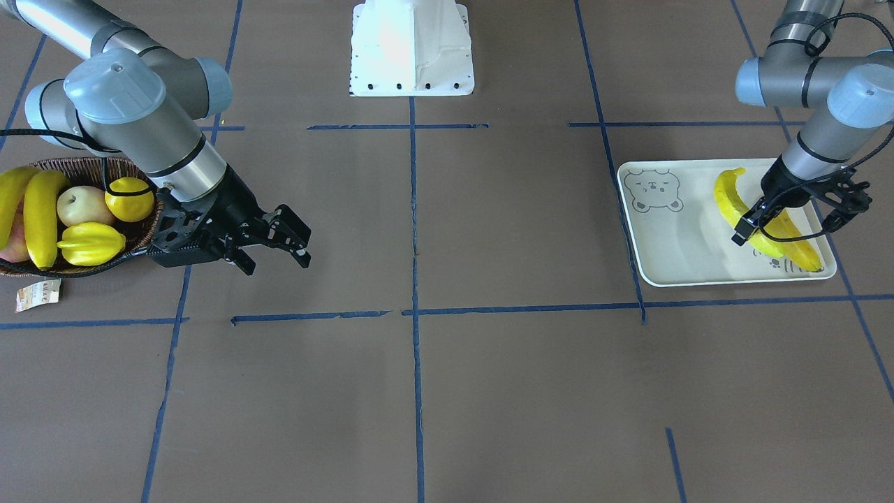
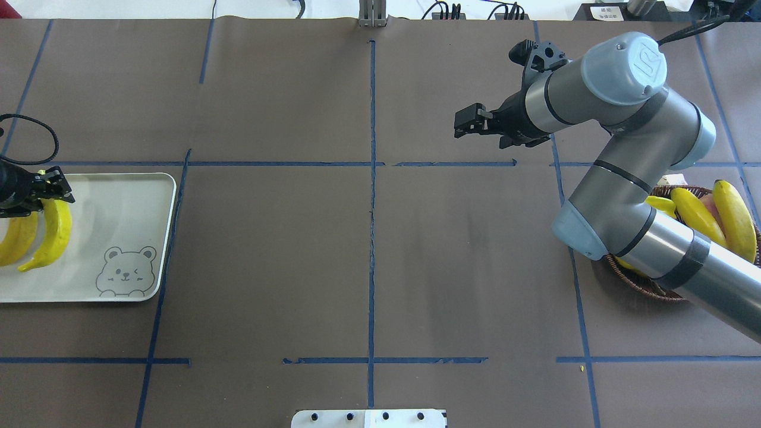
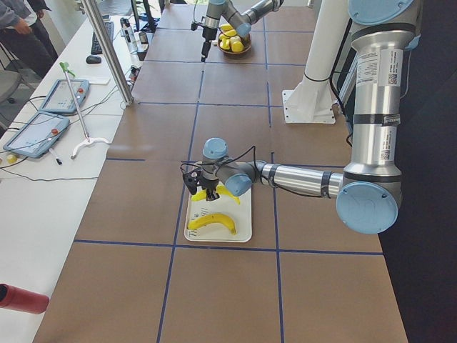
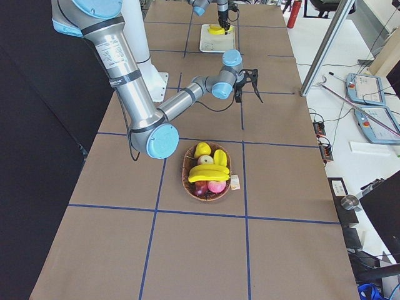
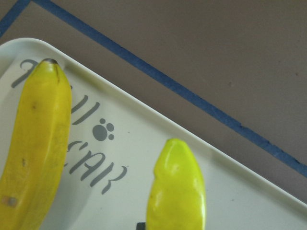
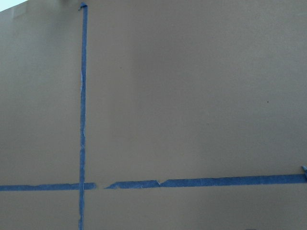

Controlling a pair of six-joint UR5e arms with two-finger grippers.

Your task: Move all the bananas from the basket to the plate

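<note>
We see one banana lying on the plate [image 1: 684,241] and another held just above it, both at the end away from its bear drawing [image 1: 653,191]

Left gripper [image 1: 788,229] sits low over that same end of the plate. Its fingers [image 1: 744,229] are closed on the inner banana [image 1: 728,198], one either side, holding it. That banana curves toward the plate's middle

The outer banana [image 1: 803,255] lies just beside it, closer to the plate's short edge. In the left wrist view its dark tip rests by the grey lettering [image 5: 91,167]. We can't tell if the two bananas touch

The basket [image 1: 84,165] is well apart from the plate, at the far end of the table [image 1: 489,384]. It holds the basket bananas [image 1: 42,216], two of them side by side at the end furthest from the plate. With them are a starfruit [image 1: 91,242], a round yellow fruit [image 1: 129,199], a pale apple [image 1: 82,205] and a red fruit [image 1: 12,248]. A paper tag [image 1: 38,293] lies just beside the rim

Right gripper [image 1: 276,260] is also well apart from the plate, between plate and basket and just off the basket's plate-facing side. Its fingers are parted and empty, and its wrist view shows only bare table and blue tape [image 6: 82,120]
</note>
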